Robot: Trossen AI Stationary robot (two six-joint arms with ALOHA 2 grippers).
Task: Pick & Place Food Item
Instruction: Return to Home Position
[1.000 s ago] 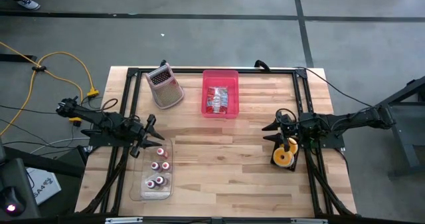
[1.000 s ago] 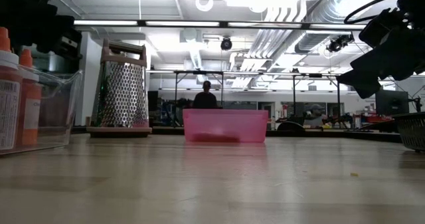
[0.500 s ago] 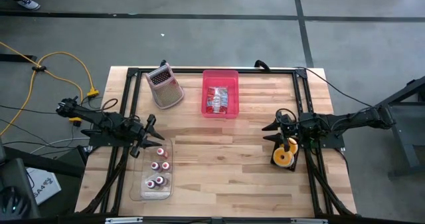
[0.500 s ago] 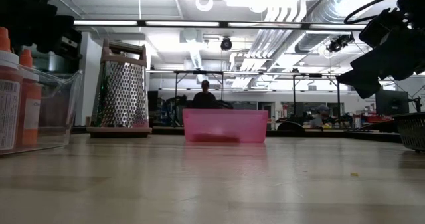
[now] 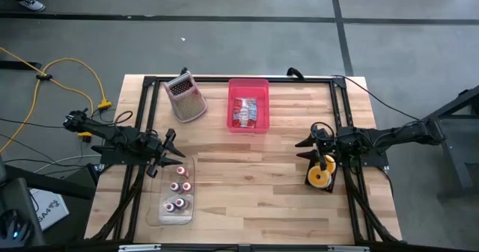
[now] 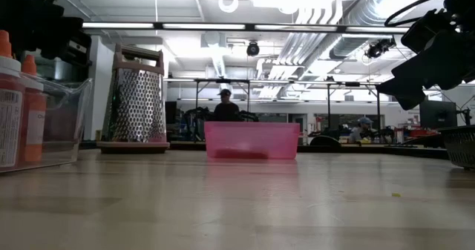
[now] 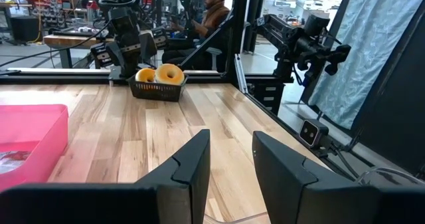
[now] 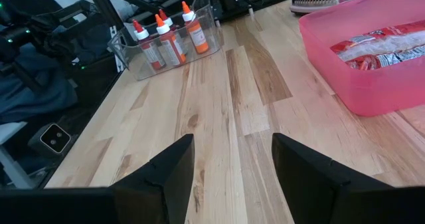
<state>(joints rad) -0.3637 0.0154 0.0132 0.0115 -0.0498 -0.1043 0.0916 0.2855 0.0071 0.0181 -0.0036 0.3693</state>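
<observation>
Nothing on the tabletop (image 5: 247, 185) has moved since the earlier frames, and both arms keep their pose. Only a person (image 6: 225, 109) far in the room behind the pink bin (image 5: 248, 81) has shifted a little.

Your left pincer (image 5: 174, 143) hovers at the left edge of the tabletop, just by the clear tray (image 5: 159, 207) of small bottles (image 5: 179, 186). Its fingers are spread and hold nothing. Your right pincer (image 5: 301, 149) hangs at the right edge, raised above the wood, also released and empty.

The black bin (image 5: 330, 185) stands at the right edge, partly under the right arm. Donuts (image 7: 170, 74) lie inside it; those that show are yellow and orange, and I cannot tell if others lie under them.

I see no donut on the bare wood, so I judge the picking and placing finished. The grater (image 5: 185, 96) near the far edge and the pink bin with its red packets are apart from this work. What is left for you is only to bring both arms to rest, and they seem almost there.
</observation>
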